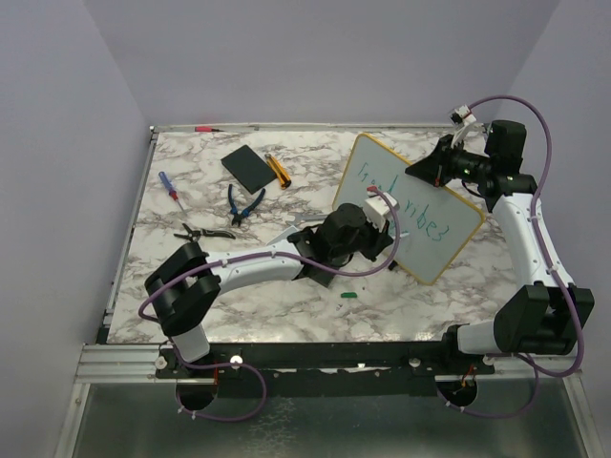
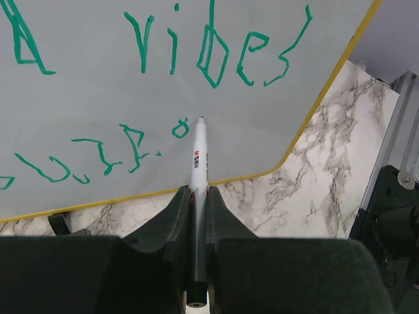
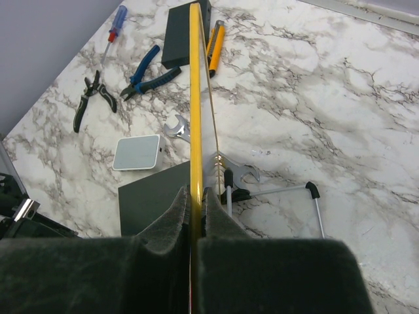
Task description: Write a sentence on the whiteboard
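The whiteboard (image 1: 434, 229), white with a yellow rim, stands tilted up off the table at the middle right. Green lettering (image 1: 423, 215) runs across it. The left wrist view shows two lines, the upper ending in "vibes" (image 2: 216, 49), the lower in small marks (image 2: 105, 157). My left gripper (image 1: 380, 212) is shut on a white marker (image 2: 198, 157). Its tip is at the board surface (image 2: 85, 98), just right of a small green circle. My right gripper (image 1: 431, 172) is shut on the board's yellow rim (image 3: 194, 78), which shows edge-on between the jaws (image 3: 194, 193).
A black slab (image 1: 250, 167), an orange knife (image 1: 277, 170), blue pliers (image 1: 245, 202), a screwdriver (image 1: 169, 185) and black pliers (image 1: 203, 232) lie at the back left. A green cap (image 1: 349, 296) lies near the front. A pale pad (image 3: 136, 152), a dark slab (image 3: 154, 199) and a wrench (image 3: 178, 127) lie to the left of the board.
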`<move>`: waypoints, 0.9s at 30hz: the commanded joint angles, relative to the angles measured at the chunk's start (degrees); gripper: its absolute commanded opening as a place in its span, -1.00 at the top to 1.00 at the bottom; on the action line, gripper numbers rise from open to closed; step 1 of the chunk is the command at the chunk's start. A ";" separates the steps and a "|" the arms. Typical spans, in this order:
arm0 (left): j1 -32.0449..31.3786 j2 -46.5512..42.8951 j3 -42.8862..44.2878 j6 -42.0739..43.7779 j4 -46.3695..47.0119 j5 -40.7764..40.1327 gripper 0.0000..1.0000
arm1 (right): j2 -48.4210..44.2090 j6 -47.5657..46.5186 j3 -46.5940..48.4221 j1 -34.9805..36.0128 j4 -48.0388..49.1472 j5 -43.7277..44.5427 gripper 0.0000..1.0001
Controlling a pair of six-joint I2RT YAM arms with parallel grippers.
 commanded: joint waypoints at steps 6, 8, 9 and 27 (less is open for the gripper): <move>-0.33 2.75 2.27 0.27 1.43 1.49 1.00 | -0.23 0.85 -1.12 0.63 -2.48 0.48 0.98; -0.33 3.15 2.20 0.23 1.43 1.46 1.00 | -0.24 0.86 -1.12 0.63 -2.48 0.48 0.98; -0.33 3.36 2.11 0.23 1.43 1.50 1.00 | -0.23 0.86 -1.12 0.63 -2.48 0.48 0.98; -0.31 5.83 0.88 0.04 1.43 1.44 1.00 | -0.05 0.71 -1.21 0.63 -2.48 0.56 0.98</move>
